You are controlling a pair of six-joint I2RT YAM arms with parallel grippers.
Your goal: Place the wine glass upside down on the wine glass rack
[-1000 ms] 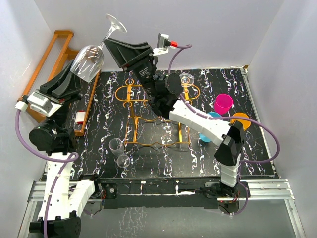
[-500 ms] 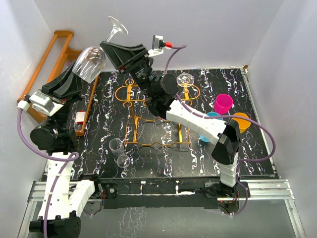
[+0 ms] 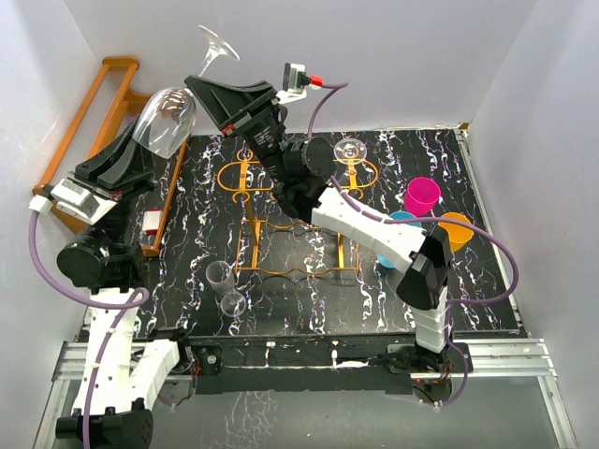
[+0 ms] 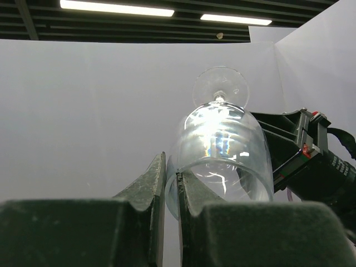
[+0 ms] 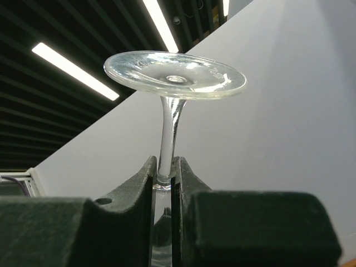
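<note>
Up high, the right hand [image 5: 164, 171] has closed on the wine glass [image 5: 168, 130] stem.

I work over a black tabletop [image 3: 309, 299] veined with white like marble, boxed in by plain white walls [image 3: 393, 56] at the back and on both sides. Silver metal rails [image 3: 505, 360] run along its near edge. Above me is a dark slatted ceiling [image 4: 167, 28] with long strip lights [image 4: 117, 8] glowing bright.
</note>
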